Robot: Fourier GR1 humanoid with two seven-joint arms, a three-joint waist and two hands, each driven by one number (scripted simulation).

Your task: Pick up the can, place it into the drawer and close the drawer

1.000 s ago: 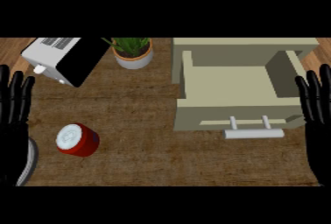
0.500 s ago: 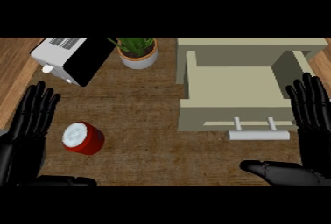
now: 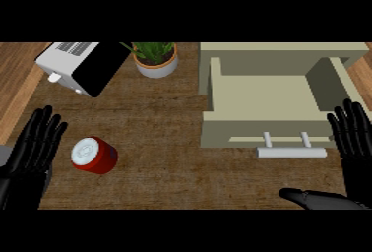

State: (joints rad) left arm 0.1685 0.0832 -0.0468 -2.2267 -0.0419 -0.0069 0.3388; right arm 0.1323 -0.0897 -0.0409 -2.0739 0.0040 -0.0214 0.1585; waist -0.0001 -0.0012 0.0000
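A red can with a white lid stands upright on the brown counter at the left. Just left of it is my left hand, open with straight fingers, apart from the can. The beige drawer stands pulled open at the right, its inside bare, with a white handle at its front. At the right edge, beside the drawer's front corner, my right hand is open, fingers straight and thumb stretched out low toward the left.
A white and black toaster sits at the back left. A potted green plant stands beside it. Wooden floor shows past the counter's left and right edges.
Both hands have come further into view from the sides, the left closer to the can. The can and the drawer have not moved on the counter.
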